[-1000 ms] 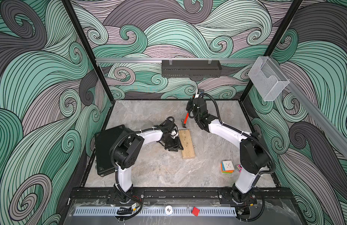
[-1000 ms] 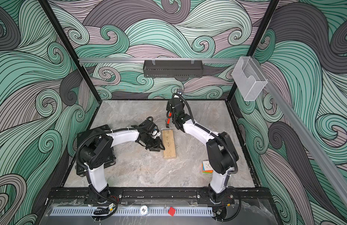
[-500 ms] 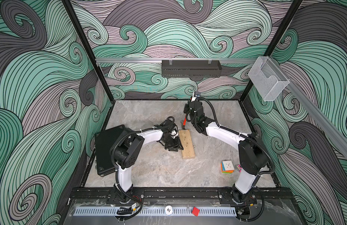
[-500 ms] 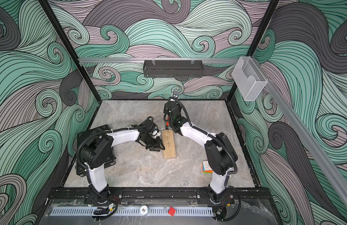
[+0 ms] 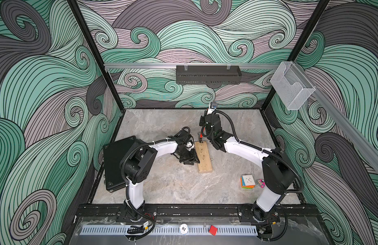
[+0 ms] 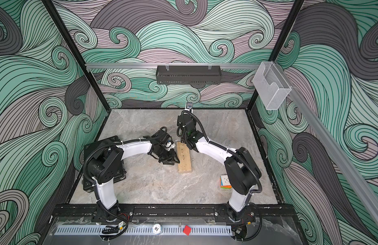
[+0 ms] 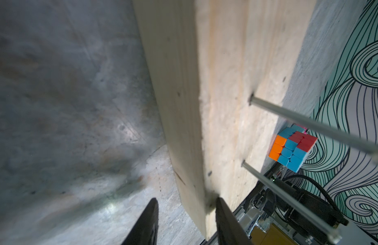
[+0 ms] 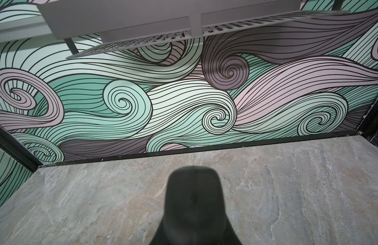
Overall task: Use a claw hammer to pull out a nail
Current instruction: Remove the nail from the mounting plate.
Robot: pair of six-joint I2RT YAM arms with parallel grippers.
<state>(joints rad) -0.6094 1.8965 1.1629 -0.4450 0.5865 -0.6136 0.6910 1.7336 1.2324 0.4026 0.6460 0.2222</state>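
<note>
Everything turns on how the claw hammer with the grey steel head, orange-red shaft and black handle end point(image 5: 201, 137) meets the pale wooden plank point(image 5: 204, 163). The plank lies about mid-way across the grey marbled table point(image 5: 173, 191), its long axis running from the far edge toward the near edge, slightly skewed. The hammer stands steeply at the plank's far end, head down at about the middle of that end. Its shaft rises into the right gripper point(image 5: 205, 128), whose jaws are closed on it. So the right arm is the nearer one to the work, and the tool's long axis stands up from the plank's top face, not along it.

The left gripper point(image 7: 187, 199) meets the plank at its long left edge, about halfway along. Its jaws stand partly open, astride that edge: one finger point(image 7: 226, 220) on the top face, the other finger point(image 7: 148, 222) beside the wood, over the table, with a gap to the plank's side.

The left wrist view shows two long grey steel nails standing out of the top face, one point(image 7: 311, 123) and another point(image 7: 279, 190). In both top views the head is too small for us to say whether the claw is hooked under a nail.

We judge the coming move a levering one. The handle must tip so the head rolls on the wood, while the left arm holds the plank down.
</note>
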